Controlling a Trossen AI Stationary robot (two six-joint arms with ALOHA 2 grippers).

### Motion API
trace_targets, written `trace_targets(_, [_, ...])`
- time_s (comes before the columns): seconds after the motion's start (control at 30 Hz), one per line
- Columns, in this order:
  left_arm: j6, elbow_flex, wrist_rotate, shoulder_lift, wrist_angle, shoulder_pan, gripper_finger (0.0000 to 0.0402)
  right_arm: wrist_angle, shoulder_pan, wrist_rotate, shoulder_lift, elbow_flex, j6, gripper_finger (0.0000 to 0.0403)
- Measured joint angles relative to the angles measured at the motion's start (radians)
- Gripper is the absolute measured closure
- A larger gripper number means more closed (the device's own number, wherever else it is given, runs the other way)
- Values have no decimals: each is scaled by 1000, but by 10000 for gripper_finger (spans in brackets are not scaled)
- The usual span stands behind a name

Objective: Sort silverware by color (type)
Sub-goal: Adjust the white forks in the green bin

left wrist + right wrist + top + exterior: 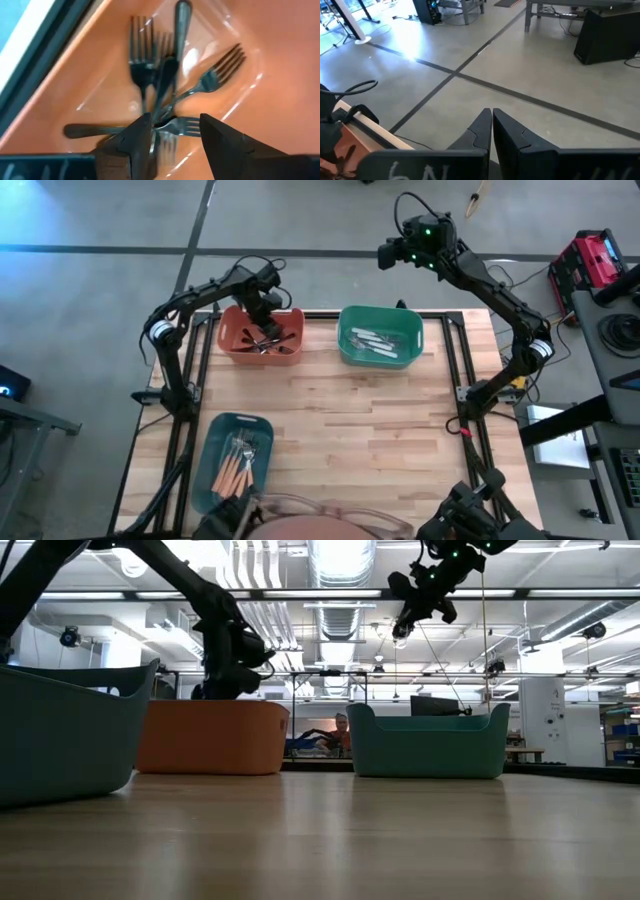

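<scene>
Several dark forks lie crossed in a heap on the floor of the orange bin at the table's far left. My left gripper points down into that bin, open, with a fork head showing in the gap below its fingers and nothing held. White-handled utensils lie in the green bin. Orange-handled ones lie in the teal bin. My right gripper hangs shut and empty, high beyond the table's far edge.
The green bin stands at the far middle of the table and the teal bin at the near left. Bare wood lies between them. A person sits in the room behind the table.
</scene>
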Motion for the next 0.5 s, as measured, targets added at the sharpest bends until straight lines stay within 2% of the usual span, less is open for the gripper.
trace_targets(0.13, [-32,3,54,-14,1,-1,251,-9,0,-2,0,0,1,394])
trace_targets(0.3, [-56,34,59,-28,-6,-1,251,-10,2,-8,0,0,2,394])
trace_targets(0.43, [-56,89,60,-30,-83,-1,251,-10,3,-14,0,0,1,394])
trace_targets(0.5, [-56,111,60,-33,-106,-1,251,-10,3,-53,0,0,-7,394])
